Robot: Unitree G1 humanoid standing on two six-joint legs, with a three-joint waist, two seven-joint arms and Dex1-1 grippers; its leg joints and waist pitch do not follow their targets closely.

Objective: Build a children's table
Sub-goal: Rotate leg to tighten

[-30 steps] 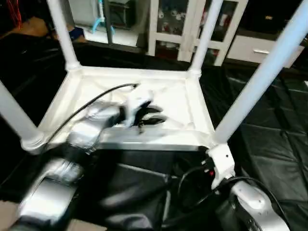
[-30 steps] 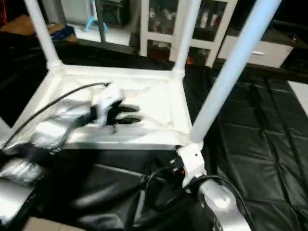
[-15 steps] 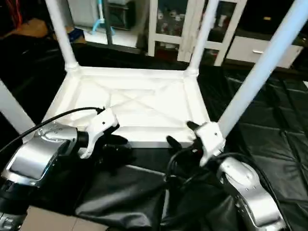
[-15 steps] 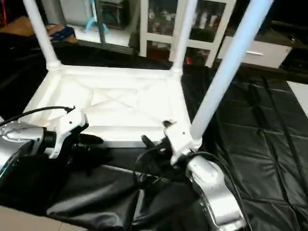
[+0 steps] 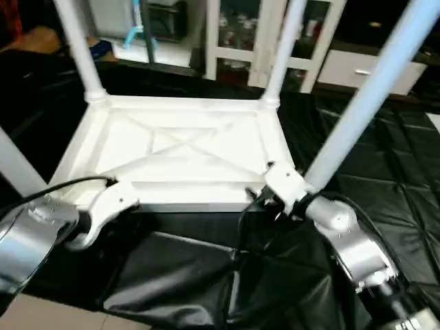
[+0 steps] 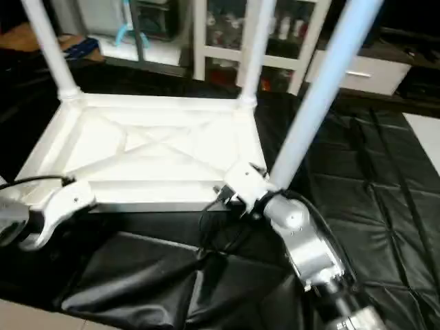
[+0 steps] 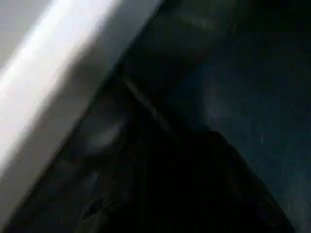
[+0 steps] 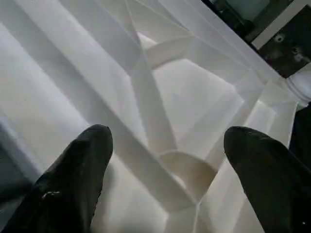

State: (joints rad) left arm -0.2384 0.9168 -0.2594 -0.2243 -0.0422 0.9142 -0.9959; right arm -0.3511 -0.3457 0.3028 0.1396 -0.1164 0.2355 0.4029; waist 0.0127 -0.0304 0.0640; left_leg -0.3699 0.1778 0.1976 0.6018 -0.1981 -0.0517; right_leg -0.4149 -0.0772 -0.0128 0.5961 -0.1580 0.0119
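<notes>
One children's table top (image 5: 185,151) lies upside down on a black sheet (image 5: 385,172) covering the floor, its X-ribbed underside facing up. Four white legs stand upward from its corner sockets: the far-left leg (image 5: 77,48), the far-right leg (image 5: 283,48), the near-right leg (image 5: 371,89) and the near-left leg (image 5: 15,165), the last cut by the picture's left edge. Two silver arms reach in from the near side. The right pincer (image 8: 165,160) sits at the near-right corner of the top, just beside the foot of the near-right leg; its two black fingers (image 8: 77,174) stand wide apart over the ribbed underside with nothing between them, and the right wrist view shows ribs meeting at a round boss (image 8: 187,172) between the fingertips. The left arm's white wrist housing (image 5: 110,206) lies at the near edge of the top, toward the left, with one black cable (image 5: 62,185) arching over it; whether the left pincer is apart or together cannot be told. Beyond the top, at the far side, stands one white glass-door cabinet (image 5: 271,27).
</notes>
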